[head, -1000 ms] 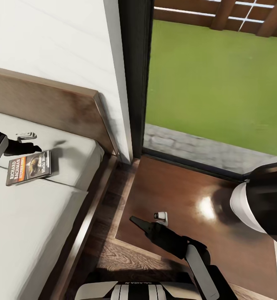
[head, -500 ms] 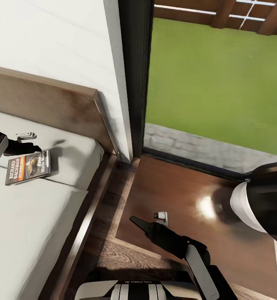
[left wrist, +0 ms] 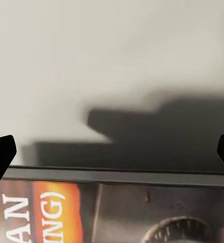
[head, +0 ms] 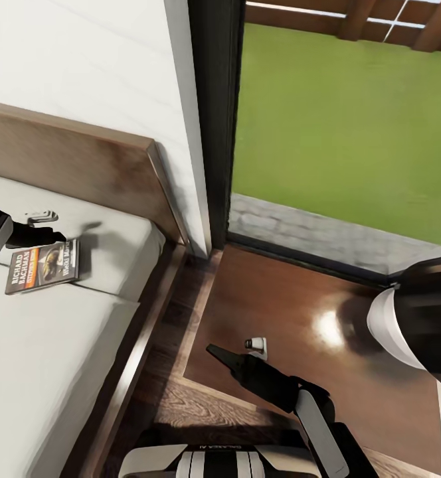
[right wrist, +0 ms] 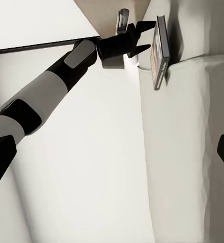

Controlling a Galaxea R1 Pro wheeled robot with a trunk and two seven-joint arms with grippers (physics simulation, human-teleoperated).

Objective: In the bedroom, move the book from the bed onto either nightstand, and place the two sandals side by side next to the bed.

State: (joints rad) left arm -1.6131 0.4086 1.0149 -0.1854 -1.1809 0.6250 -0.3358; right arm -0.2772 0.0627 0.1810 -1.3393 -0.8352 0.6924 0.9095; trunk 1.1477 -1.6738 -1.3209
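Left gripper [head: 48, 234], jaws apart, hovers at the far edge of the book [head: 42, 266] lying flat on the bed [head: 61, 345], seemingly lining up a grasp; right gripper [head: 215, 350] also spread.

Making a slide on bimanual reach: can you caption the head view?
Left gripper poised at the dark orange-banded paperback on the light-grey mattress; glossy reddish-brown nightstand waits alongside.
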